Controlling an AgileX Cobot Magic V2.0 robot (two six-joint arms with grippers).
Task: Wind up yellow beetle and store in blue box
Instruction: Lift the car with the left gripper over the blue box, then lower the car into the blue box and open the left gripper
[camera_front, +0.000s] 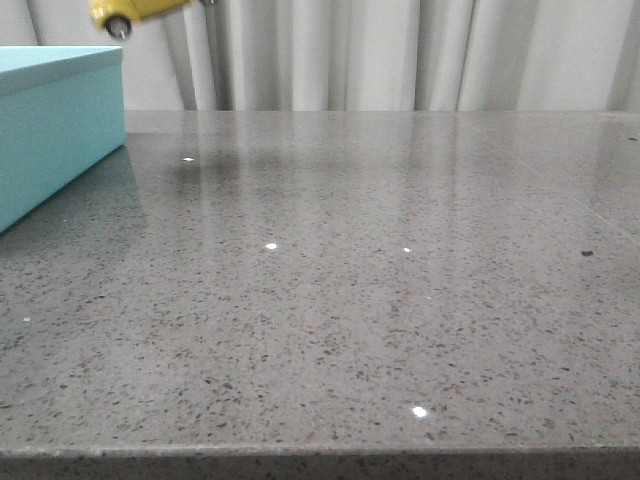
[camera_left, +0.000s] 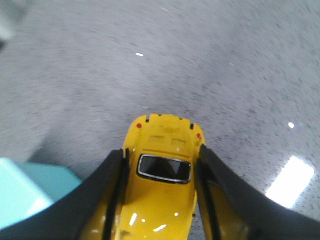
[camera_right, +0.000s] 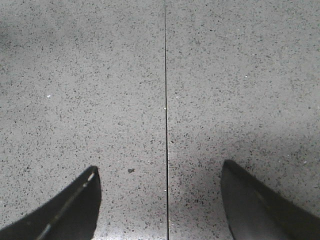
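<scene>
Grey speckled table (camera_front: 380, 330) fills the near foreground of the front view. At left, blue box (camera_front: 55, 130) sits on the table, lid surface showing. Above its right edge, yellow beetle (camera_front: 130, 12) hangs in the air, nose tilted down. Left gripper (camera_left: 161, 195): jaws clamped on the beetle's flanks. Right gripper (camera_right: 160, 200): jaws wide, empty, above bare table. Judged step: carrying car to box. Advice: keep grip firm on the glossy body, centre over box before lowering; cannot tell whether box is open.
</scene>
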